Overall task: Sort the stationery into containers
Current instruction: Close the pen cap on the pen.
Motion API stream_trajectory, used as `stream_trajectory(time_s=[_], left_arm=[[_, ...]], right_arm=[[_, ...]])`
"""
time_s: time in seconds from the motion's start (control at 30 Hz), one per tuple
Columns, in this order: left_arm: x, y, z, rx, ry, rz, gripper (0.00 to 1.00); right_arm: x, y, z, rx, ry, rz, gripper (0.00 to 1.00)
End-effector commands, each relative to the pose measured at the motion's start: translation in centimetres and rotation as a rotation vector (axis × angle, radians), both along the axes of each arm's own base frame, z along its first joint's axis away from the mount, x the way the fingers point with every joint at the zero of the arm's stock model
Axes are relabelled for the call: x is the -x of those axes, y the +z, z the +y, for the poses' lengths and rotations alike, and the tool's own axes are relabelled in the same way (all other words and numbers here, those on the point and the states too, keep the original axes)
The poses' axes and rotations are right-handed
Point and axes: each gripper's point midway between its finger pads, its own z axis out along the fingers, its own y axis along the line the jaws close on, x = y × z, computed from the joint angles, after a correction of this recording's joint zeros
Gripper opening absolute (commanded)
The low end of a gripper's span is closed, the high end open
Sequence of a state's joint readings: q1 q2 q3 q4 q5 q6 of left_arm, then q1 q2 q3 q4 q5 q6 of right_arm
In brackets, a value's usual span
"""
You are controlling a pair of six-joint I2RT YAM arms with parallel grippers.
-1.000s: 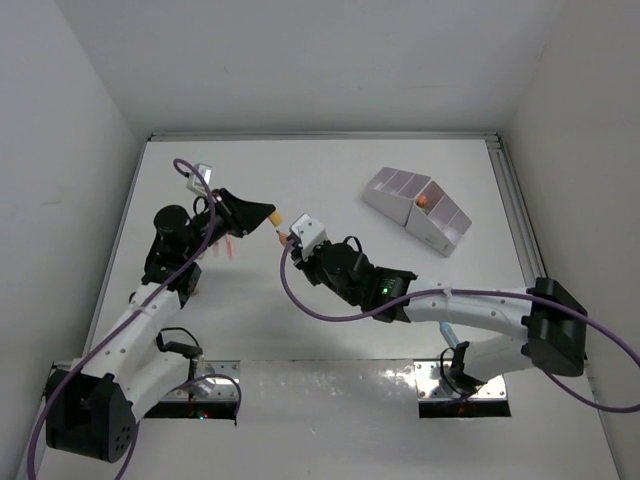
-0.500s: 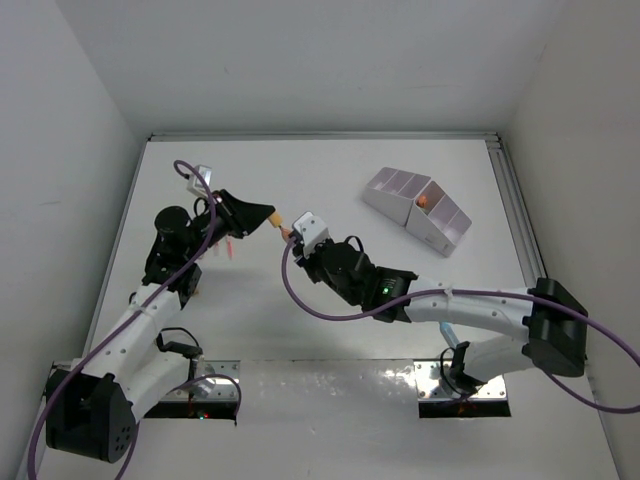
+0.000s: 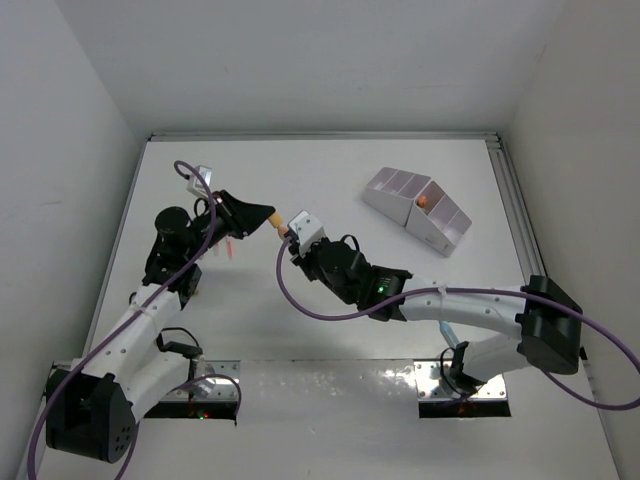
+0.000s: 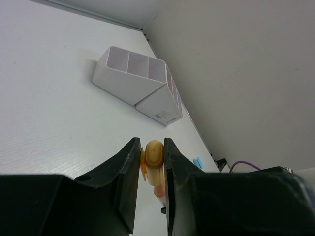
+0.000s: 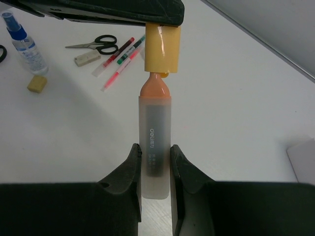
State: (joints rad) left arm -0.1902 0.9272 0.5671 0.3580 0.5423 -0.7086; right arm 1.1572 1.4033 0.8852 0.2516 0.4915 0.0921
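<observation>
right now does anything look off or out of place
Yes: the highlighter is apart in mid-air. The right gripper clamps its barrel, the left gripper pinches the yellow cap, and the orange tip shows between them.

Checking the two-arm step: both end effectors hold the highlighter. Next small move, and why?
Probably ease the right end effector forward to seat the highlighter body in the cap: the left end effector pinches that cap, the orange tip bare at its mouth.
</observation>
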Motion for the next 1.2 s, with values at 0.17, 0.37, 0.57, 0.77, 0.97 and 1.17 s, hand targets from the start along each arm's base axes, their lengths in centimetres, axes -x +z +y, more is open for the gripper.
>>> stream_trajectory(time_s=[0.17, 0.37, 0.57, 0.77, 0.97, 1.17], left_arm=[[0.6, 1.3, -0.4, 0.017, -0.022, -0.063, 0.00], [1.5, 2.3, -1.1, 0.069, -0.075, -0.122, 0.00], [1.8, 2.5, -1.2, 0.075, -0.087, -0.147, 0.00], [1.4, 0.7, -1.2, 0.020, -0.082, -0.116, 0.00], [1.4, -0.8, -1.4, -0.054, -0.101, -0.120, 0.00], [1.4, -1.5, -1.5, -0.090, -0.127, -0.110, 0.00]], right_arm=[[-1.3, 4.0, 1.4, -0.105, -0.016, -0.081, 0.00], [-2.9, 5.6, 1.7, -0.158, -0.038, -0.144, 0.00], [-4.1, 8.5, 2.0, -0.221, -0.038, -0.223, 0.00], [-4.6, 11.0, 3.7, -0.268, 0.033, -0.267, 0.00], [-3.5, 12.6, 6.3, -0.254, 0.175, -0.322, 0.00], [-4.1, 15.5, 5.9, -0.242, 0.176, -0.404, 0.00]])
